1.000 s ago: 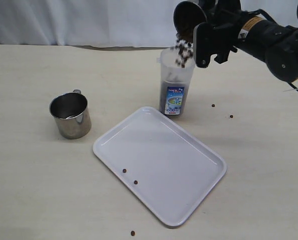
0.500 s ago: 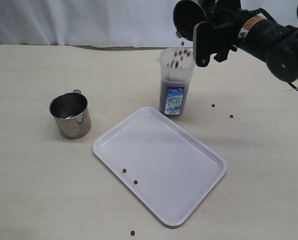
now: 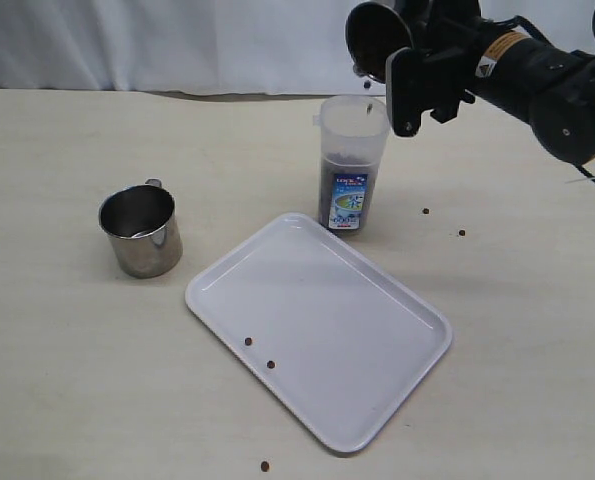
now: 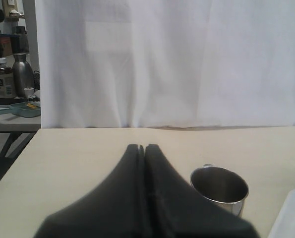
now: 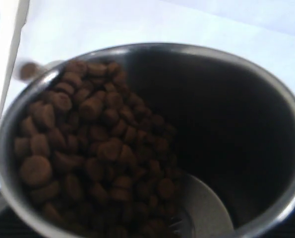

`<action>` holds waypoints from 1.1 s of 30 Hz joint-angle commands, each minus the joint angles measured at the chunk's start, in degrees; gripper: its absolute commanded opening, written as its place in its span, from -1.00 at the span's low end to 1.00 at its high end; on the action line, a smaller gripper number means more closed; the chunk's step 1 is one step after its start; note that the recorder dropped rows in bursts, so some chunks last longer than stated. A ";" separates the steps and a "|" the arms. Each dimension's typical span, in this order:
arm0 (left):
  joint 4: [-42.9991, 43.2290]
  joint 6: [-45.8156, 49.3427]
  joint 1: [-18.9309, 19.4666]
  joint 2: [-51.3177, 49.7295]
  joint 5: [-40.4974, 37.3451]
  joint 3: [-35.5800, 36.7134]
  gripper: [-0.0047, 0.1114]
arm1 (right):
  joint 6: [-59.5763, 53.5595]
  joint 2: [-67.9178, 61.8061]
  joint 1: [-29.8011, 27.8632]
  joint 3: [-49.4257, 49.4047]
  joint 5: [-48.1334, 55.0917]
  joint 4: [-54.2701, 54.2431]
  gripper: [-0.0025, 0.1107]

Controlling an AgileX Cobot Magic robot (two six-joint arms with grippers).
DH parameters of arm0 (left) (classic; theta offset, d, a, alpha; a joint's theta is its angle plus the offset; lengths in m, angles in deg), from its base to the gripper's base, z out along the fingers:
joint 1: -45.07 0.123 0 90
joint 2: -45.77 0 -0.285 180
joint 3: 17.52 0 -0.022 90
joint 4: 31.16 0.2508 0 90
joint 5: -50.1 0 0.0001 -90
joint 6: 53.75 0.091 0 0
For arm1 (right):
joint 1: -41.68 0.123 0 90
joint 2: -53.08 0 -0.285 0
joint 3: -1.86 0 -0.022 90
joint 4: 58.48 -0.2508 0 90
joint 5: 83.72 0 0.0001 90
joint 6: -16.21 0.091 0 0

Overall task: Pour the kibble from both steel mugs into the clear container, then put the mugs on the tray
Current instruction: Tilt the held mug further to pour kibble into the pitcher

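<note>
With the right gripper (image 3: pixel 409 62) clamped on a tilted shiny steel mug (image 3: pixel 376 36) above the tall clear plastic container (image 3: pixel 351 165), reddish-brown kibble (image 5: pixel 88 148) is seen left inside it (pouring judged unfinished, neither mug yet trayed), the other steel mug (image 3: pixel 140 230) is stood, apparently empty, near the flat white tray (image 3: pixel 327 310), and the left gripper (image 4: pixel 143 161) is closed on nothing

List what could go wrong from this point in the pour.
1. The steel mug in the right gripper is tilted above the clear container. The kibble left inside may miss the narrow mouth, as the stray pellets on the table suggest.
2. The two pellets on the tray could leave a mug sitting unevenly.
</note>
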 commanded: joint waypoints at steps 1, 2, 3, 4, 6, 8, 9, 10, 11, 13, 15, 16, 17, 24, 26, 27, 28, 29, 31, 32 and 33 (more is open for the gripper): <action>0.26 -0.11 -0.42 0.14 0.30 0.17 -0.92 | -0.79 0.15 0.09 0.41 -2.06 -0.35 -0.87; 0.26 -0.11 -0.42 0.14 0.30 0.17 -0.92 | -0.88 0.15 0.09 0.41 -2.06 -0.35 -0.87; 0.26 -0.11 -0.42 0.14 0.30 0.17 -0.92 | -0.88 0.15 0.09 0.41 -2.06 -0.35 -0.87; 0.26 -0.11 -0.42 0.14 0.30 0.17 -0.92 | -0.88 0.15 0.09 0.41 -2.06 -0.35 -0.87; 0.26 -0.11 -0.42 0.14 0.52 0.17 -0.92 | -1.04 0.15 0.09 0.41 -2.06 -0.35 -0.87; 0.26 -0.11 -0.42 0.14 0.65 0.17 -0.92 | -1.39 0.15 0.09 0.41 -2.06 -0.23 -0.87; 0.26 -0.11 -0.42 0.14 0.65 0.17 -0.92 | -1.39 0.15 0.09 0.41 -2.06 0.70 -0.87; 0.26 -0.11 -0.42 0.14 0.65 0.17 -0.92 | -1.39 0.15 0.09 0.41 -2.06 1.24 -0.87; 0.26 -0.11 -0.42 0.14 0.65 0.17 -0.92 | -1.39 0.15 0.09 0.41 -2.06 1.67 -0.87; 0.26 -0.11 -0.42 0.14 0.65 0.17 -0.92 | -1.93 0.15 0.09 0.41 -2.22 1.65 -0.87; 0.26 -0.11 -0.42 0.14 0.65 0.17 -0.92 | -2.94 0.15 0.09 0.41 -2.22 1.65 -0.87; 0.26 -0.11 -0.42 0.14 0.65 0.17 -0.92 | -2.91 0.15 0.09 0.41 -2.45 1.65 -0.87; 0.26 -0.11 -0.42 0.14 0.65 0.17 -0.92 | -3.05 0.15 0.09 0.41 -2.98 1.65 -0.87; 0.26 -0.11 -0.42 0.14 0.65 0.17 -0.92 | -4.66 0.15 0.09 0.41 -3.58 1.65 -0.87; 0.26 -0.11 -0.42 0.14 0.65 0.17 -0.92 | -5.75 0.15 0.09 0.41 -3.58 1.65 -0.87; 0.26 -0.11 -0.42 0.14 0.65 0.17 -0.92 | -6.10 0.15 0.09 0.41 -3.58 1.65 -0.87; 0.26 -0.11 -0.42 0.14 0.65 0.17 -0.92 | -6.24 0.15 0.09 0.41 -3.58 1.65 -0.87; 0.26 -0.11 -0.42 0.14 0.65 0.17 -0.92 | -6.54 0.15 0.09 0.41 -3.58 1.65 -0.87; 0.26 -0.11 -0.42 0.14 0.65 0.17 -0.92 | -6.93 0.15 0.09 0.50 -3.58 1.65 -0.87; 0.26 -0.11 -0.42 0.14 0.65 0.17 -0.92 | -6.93 0.15 0.09 0.50 -3.58 1.65 -0.87; 0.26 -0.11 -0.42 0.14 0.65 0.17 -0.92 | -6.92 0.15 0.09 0.65 -3.58 1.65 -0.87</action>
